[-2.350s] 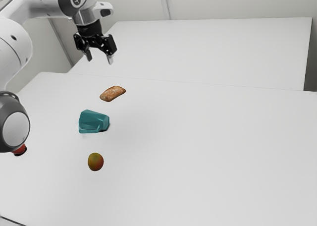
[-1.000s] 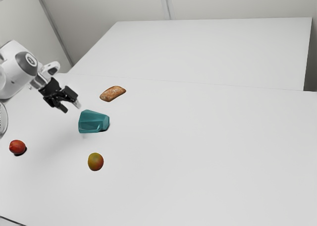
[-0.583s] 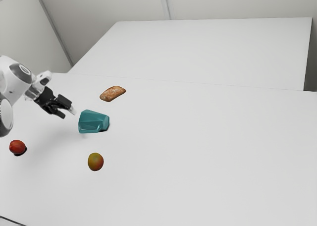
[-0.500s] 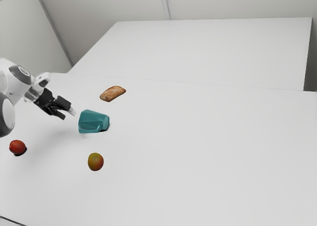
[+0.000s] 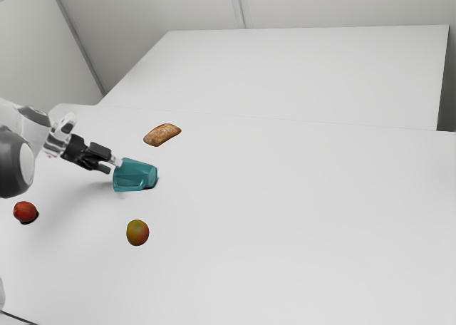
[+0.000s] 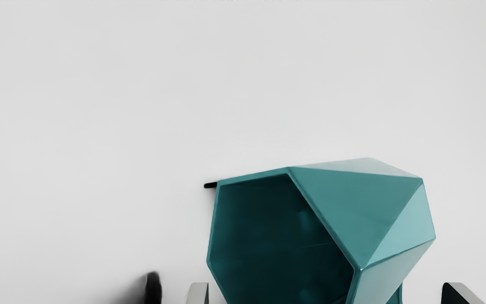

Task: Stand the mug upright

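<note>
Gripper: scooted in toward the mug since half a second ago, so your fingertips are now right by its open end; mug, bread and both fruits haven't budged
Jaws: apart, not clamped on anything; your wrist view has the mug between the two tips, can't tell if either one touches it
Mug: teal, lying on its side on the table, just ahead of your jaws
Mouth: faces back at your hand, angled toward one finger
Long axis: roughly flat, slanting away from the jaws, base out past the tips and off toward the other finger
Bread: beyond the fingertips, off to one side
Red fruit: other side, back behind the tips
Green-red fruit: same side as the red one, farther forward
</note>
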